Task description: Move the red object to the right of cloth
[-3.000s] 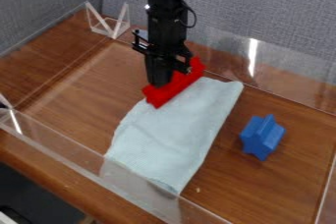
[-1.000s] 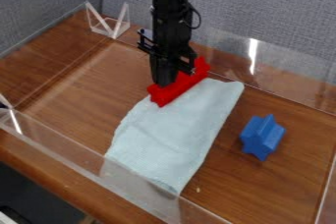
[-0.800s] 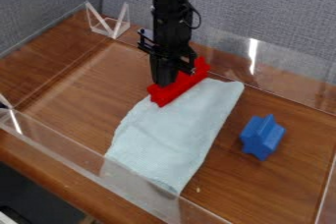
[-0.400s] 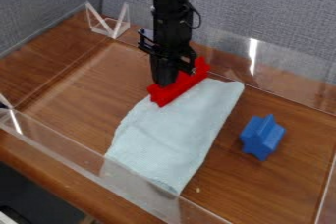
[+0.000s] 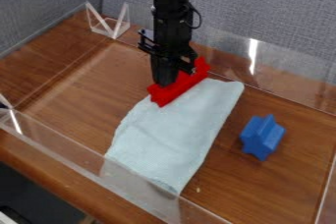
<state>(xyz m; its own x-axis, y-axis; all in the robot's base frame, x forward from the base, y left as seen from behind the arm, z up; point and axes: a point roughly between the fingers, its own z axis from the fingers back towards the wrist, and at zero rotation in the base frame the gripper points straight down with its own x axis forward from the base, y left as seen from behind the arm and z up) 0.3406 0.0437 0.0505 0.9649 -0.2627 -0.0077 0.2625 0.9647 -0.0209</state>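
The red object (image 5: 167, 95), a long bright red block, sits tilted at the far left corner of the cloth (image 5: 178, 135), a pale blue rumpled towel in the middle of the wooden table. My gripper (image 5: 164, 79) comes straight down from above and is shut on the middle of the red object. The black fingers hide the block's centre. I cannot tell whether the block's lower end touches the cloth or hangs just over it.
A blue notched block (image 5: 261, 136) lies on the wood to the right of the cloth. Low clear plastic walls (image 5: 59, 135) ring the table. A white wire stand (image 5: 102, 20) is at the far left corner. Bare wood shows left of the cloth.
Over the last second nothing has visibly moved. Compared with three seconds ago, the gripper and the red object stand slightly further right and higher.
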